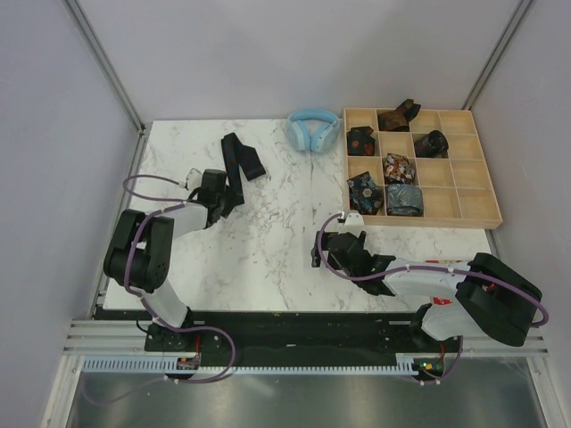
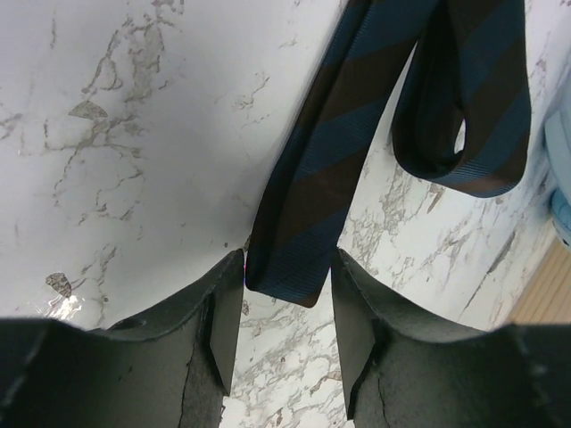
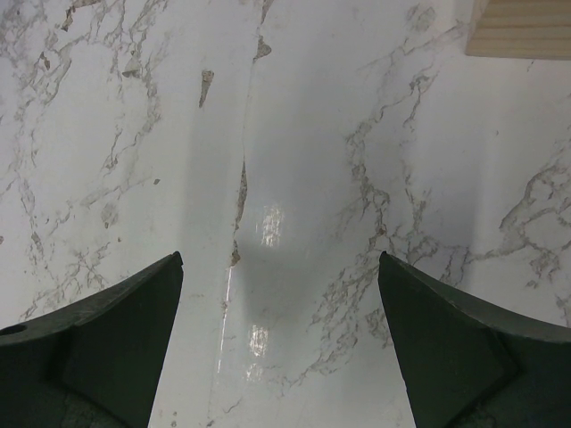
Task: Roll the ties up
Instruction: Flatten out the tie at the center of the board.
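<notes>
The striped tie [image 2: 312,178] lies folded at the tabletop's [image 2: 134,134] left rear. Its narrow end sits between the left pincer's [image 2: 287,263] fingers, likely to start the roll, though I cannot tell if they clamp it. The right pincer [image 3: 281,267] hovers, spread wide, near the tray [image 1: 468,203].

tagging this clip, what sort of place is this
Probably a robot lab test cell: plain white panel walls on metal framing enclose a marble-look table, with a left arm and right arm bolted at its near edge, plus a wooden sorting tray.
</notes>
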Robot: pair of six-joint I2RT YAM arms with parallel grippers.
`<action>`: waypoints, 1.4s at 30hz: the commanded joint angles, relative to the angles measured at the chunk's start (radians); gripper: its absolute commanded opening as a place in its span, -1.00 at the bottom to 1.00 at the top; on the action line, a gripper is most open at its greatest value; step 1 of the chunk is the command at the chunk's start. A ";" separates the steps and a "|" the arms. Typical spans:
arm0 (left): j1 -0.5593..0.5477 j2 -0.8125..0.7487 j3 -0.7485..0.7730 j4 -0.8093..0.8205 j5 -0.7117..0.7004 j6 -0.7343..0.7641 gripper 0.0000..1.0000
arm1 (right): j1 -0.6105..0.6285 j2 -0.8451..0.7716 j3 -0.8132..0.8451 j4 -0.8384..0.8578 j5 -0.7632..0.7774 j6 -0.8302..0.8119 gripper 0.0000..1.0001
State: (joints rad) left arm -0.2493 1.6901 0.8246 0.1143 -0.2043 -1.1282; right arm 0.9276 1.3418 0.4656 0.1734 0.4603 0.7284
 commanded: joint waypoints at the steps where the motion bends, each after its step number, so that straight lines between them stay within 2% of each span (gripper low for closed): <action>1: -0.018 0.029 0.074 -0.103 -0.075 -0.039 -0.01 | 0.004 0.000 0.016 0.037 -0.002 -0.007 0.96; 8: -0.028 0.036 0.073 -0.162 -0.083 -0.081 -0.02 | 0.004 -0.003 0.016 0.035 0.001 -0.006 0.96; 13: -0.028 0.052 0.068 -0.182 -0.087 -0.104 0.06 | 0.004 -0.004 0.013 0.038 0.000 -0.006 0.96; 18: -0.028 0.080 0.087 -0.180 -0.083 -0.105 0.02 | 0.004 -0.007 0.008 0.043 -0.002 -0.006 0.96; 21: -0.028 0.094 0.107 -0.194 -0.090 -0.114 -0.11 | 0.004 -0.009 0.007 0.046 -0.002 -0.006 0.96; 22: -0.027 0.098 0.125 -0.205 -0.093 -0.117 -0.27 | 0.004 -0.010 0.005 0.046 -0.002 -0.006 0.96; 27: -0.028 0.115 0.151 -0.242 -0.095 -0.124 -0.65 | 0.004 -0.010 0.004 0.051 -0.002 -0.006 0.96; 28: -0.027 0.112 0.153 -0.246 -0.090 -0.119 -0.81 | 0.004 -0.010 0.004 0.049 -0.002 -0.006 0.96; 31: -0.030 0.067 0.175 -0.252 -0.041 -0.050 -0.96 | 0.004 -0.012 0.002 0.054 -0.002 -0.006 0.96; 34: -0.030 -0.002 0.247 -0.294 0.057 0.080 -0.97 | 0.002 -0.012 0.005 0.058 0.003 -0.006 0.96; 37: -0.031 -0.100 0.316 -0.387 0.143 0.208 -0.96 | 0.001 -0.016 0.034 0.045 -0.011 -0.007 0.96; 42: -0.031 -0.246 0.462 -0.613 0.177 0.358 -0.97 | -0.004 -0.016 0.122 -0.009 -0.063 0.023 0.96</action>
State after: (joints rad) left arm -0.2771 1.5913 1.1534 -0.3386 -0.0872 -0.9489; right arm 0.9264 1.3415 0.4900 0.1715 0.4374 0.7300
